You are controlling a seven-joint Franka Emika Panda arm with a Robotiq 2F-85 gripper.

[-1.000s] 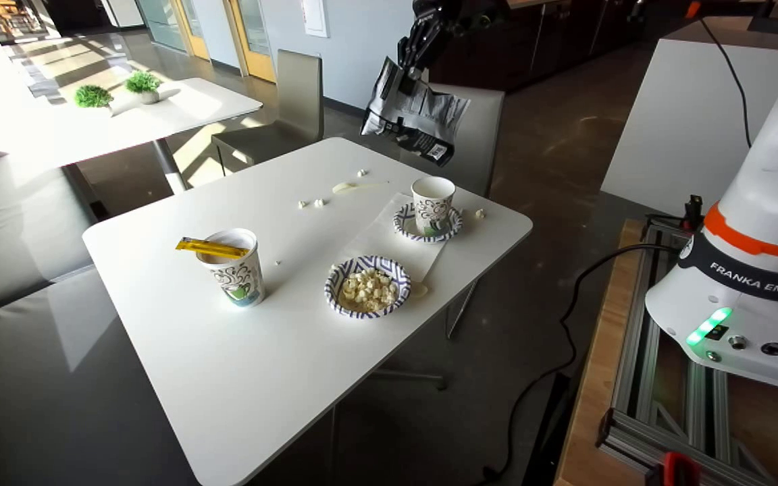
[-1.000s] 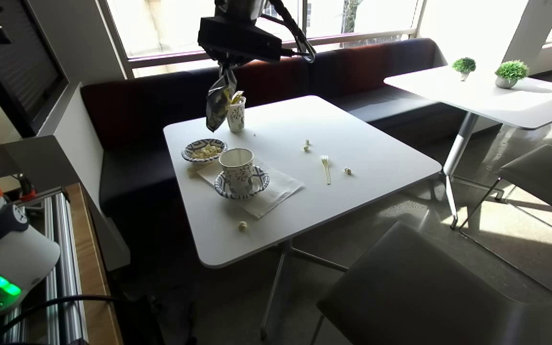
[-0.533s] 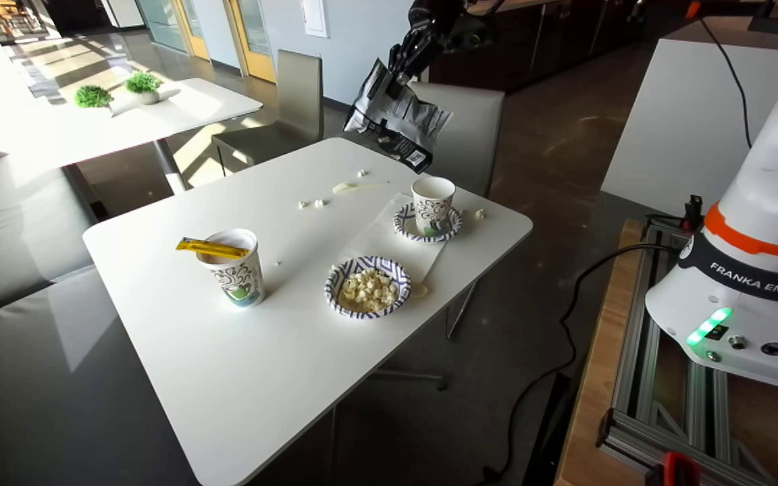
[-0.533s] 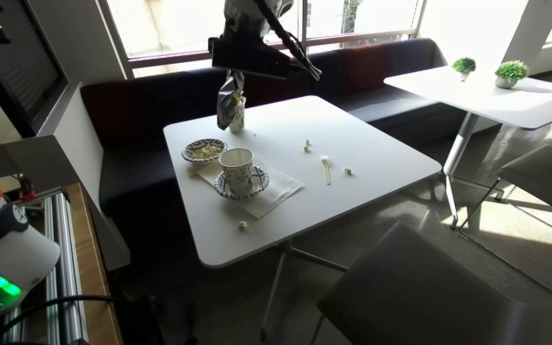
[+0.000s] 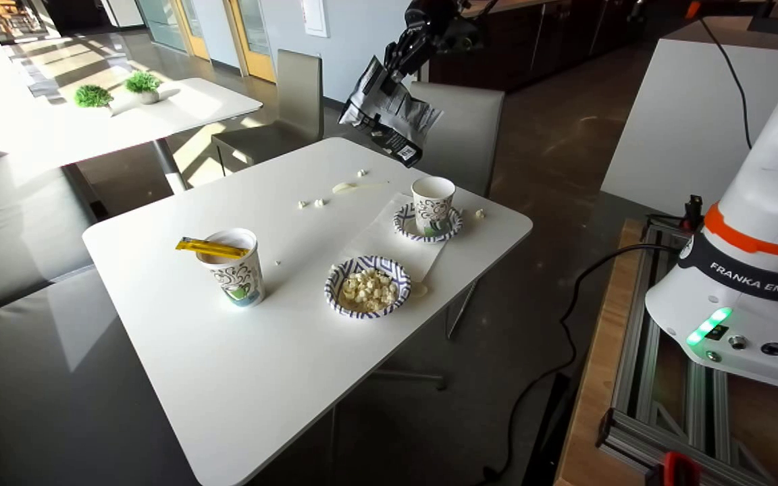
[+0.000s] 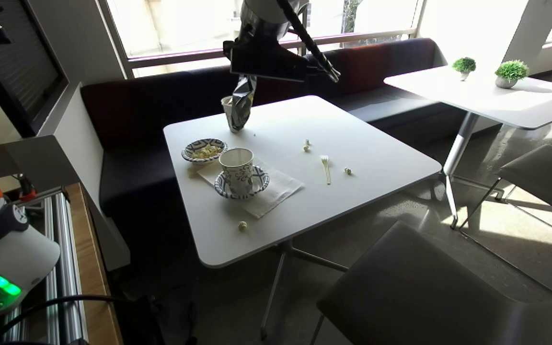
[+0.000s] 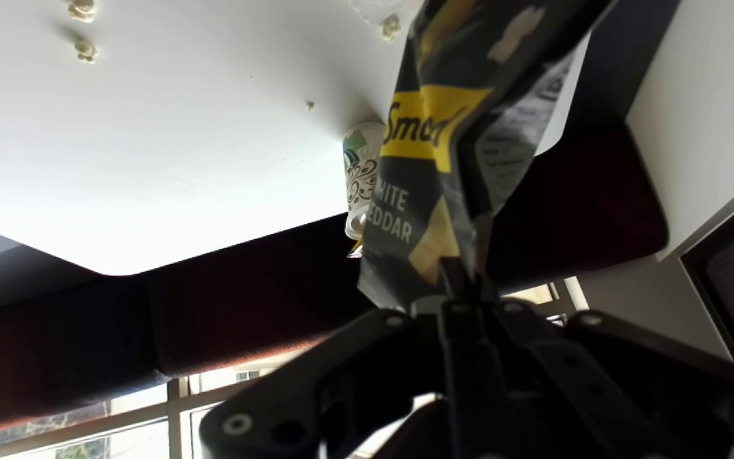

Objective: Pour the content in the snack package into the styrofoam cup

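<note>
Clamping down on one end of the snack package (image 5: 392,116), your hand (image 7: 467,280) looks like it's got a firm grip on the foil. The package hangs tilted in midair, and in the wrist view the brand name sits farther out than the flavor line, so I'd guess it's more or less upside down. Can't make out the open mouth, and I don't see anything dropping. Lower down, the cup (image 5: 433,208) stands upright in a paper bowl (image 6: 262,181) partly over a napkin (image 6: 281,187). Assuming that's your target, since the other cup (image 5: 239,282) has a yellow packet (image 5: 213,248) poking out of it. Going by both exterior views you're above the rim but seem slightly off toward the middle of the table (image 5: 261,378), so imo this is the line-up step, with no pour visible. Next you probably want to slide the low end over the cup, bring it down close, then steepen the tilt and shake gently. Foil's probably floppy and that cup looks light, so don't bump it.
</note>
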